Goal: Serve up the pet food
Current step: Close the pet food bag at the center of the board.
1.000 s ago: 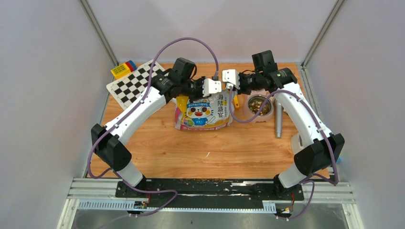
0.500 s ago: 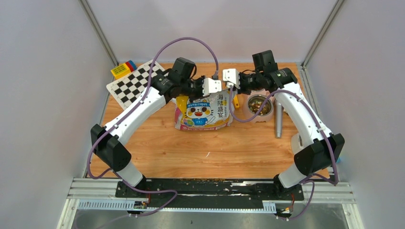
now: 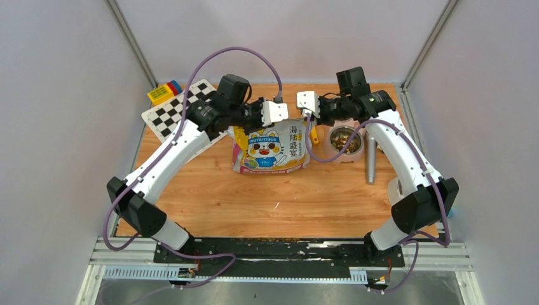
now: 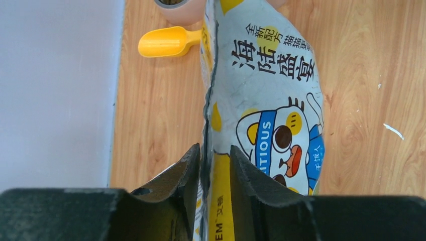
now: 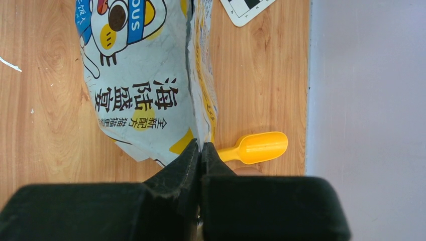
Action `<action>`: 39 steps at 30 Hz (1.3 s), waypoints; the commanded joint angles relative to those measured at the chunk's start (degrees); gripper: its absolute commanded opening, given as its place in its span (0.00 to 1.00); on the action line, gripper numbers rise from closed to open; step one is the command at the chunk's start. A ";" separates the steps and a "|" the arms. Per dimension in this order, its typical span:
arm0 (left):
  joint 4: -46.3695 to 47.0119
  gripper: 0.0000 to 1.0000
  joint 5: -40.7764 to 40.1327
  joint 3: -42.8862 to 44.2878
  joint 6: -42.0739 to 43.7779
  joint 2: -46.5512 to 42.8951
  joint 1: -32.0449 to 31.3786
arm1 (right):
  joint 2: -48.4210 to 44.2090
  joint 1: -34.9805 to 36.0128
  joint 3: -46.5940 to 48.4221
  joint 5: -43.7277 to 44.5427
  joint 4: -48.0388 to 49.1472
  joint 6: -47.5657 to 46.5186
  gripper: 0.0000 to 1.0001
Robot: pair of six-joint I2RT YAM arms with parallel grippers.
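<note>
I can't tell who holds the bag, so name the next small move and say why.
Probably close the left tool on the bag's top edge. Its jaws stand apart with that edge between them, while the right tool is shut on the edge's other end. Gripping both ends would steady the upright bag, whose top looks closed.

Pet food [image 3: 345, 140]: brown kibble, loose heap inside round bowl [image 3: 343, 157], just right of upright cat-print bag [image 3: 270, 150].
</note>
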 commanded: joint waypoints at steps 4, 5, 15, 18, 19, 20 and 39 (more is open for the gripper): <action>-1.82 0.30 0.99 -0.14 1.61 -4.46 1.45 | -4.05 -0.77 3.61 -3.73 6.14 -0.25 0.00; -1.97 0.33 1.41 -0.26 1.76 -4.46 1.44 | -4.03 -0.84 3.78 -3.77 6.08 -0.17 0.00; -0.26 0.50 1.20 -2.97 1.99 -3.86 1.43 | -4.18 -0.78 4.22 -4.14 5.71 -0.16 0.00; 0.08 0.33 1.30 -2.72 1.59 -3.52 1.44 | -4.05 -0.79 4.21 -4.05 5.63 -0.16 0.00; 0.17 0.30 1.40 -2.66 1.48 -3.51 1.42 | -4.07 -0.81 4.21 -4.06 5.63 -0.23 0.00; 0.34 0.23 1.45 -2.67 1.40 -3.50 1.43 | -4.02 -0.77 4.13 -4.05 5.63 -0.24 0.00; 3.27 0.00 0.32 -3.33 -1.82 -3.59 1.47 | -2.98 3.07 7.07 -10.52 1.02 -1.48 0.52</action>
